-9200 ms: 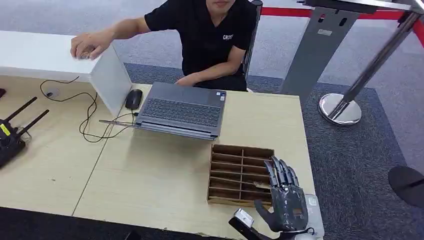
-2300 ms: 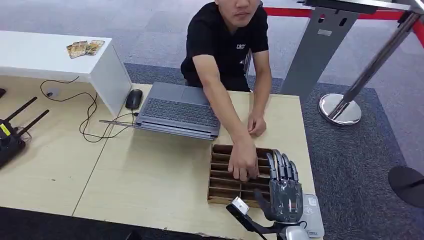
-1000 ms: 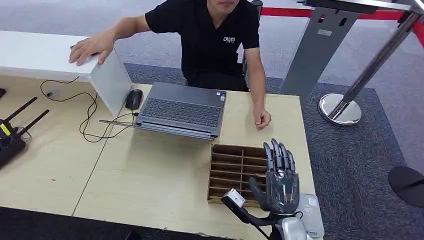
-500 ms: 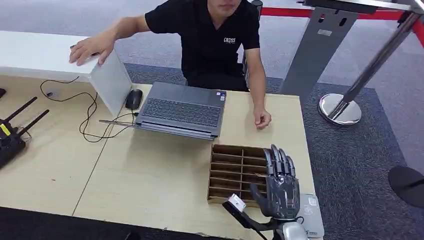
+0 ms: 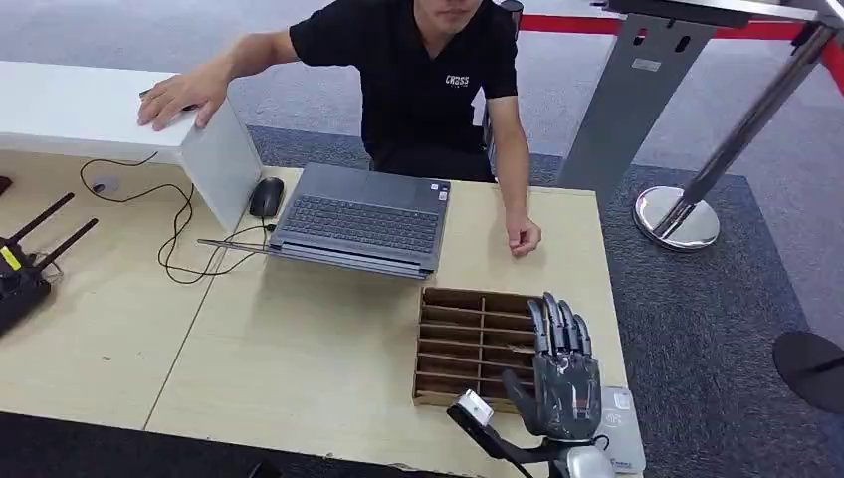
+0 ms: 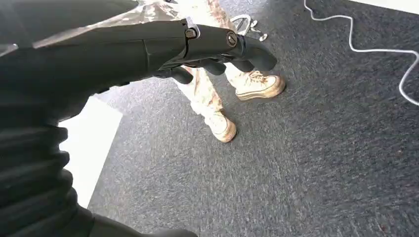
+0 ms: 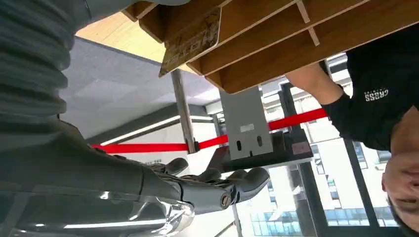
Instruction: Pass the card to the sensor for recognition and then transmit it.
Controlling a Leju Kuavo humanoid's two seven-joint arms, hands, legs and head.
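Head view: right robot hand [image 5: 562, 373] raised over the near right corner of a wooden slotted tray [image 5: 468, 344] on the counter [image 5: 299, 349], fingers straight and a little apart, holding nothing. Pale flat sensor [image 5: 624, 438] just beside and partly under the wrist, on the outer side. Card too hard to pick out among the slots from here. A person's hand [image 5: 525, 237] resting on the counter well beyond the fingertips, past the far edge of the tray; an open laptop [image 5: 363, 219] further off to the inner side. Left wrist view: left robot hand [image 6: 217, 47] hanging loose over grey carpeted floor [image 6: 296, 163], fingers lightly bent, empty, with a pair of pale shoes [image 6: 242, 106] below it. Right wrist view: same right robot hand [image 7: 207, 185] stretched out flat, with the card [image 7: 190, 42] standing on edge in a tray [image 7: 296, 39] slot close to the palm side, leaning and untouched. Judged risks from here: closing around a thin wooden divider instead of the card, given the narrow slots and the wide fingers; tipping the card flat into its slot and out of reach if nudged rather than pinched; dragging the light tray across the counter if caught by a fingertip; knocking the sensor with the wrist, so near the counter's edge; meeting the person's hand if reaching too far forward.
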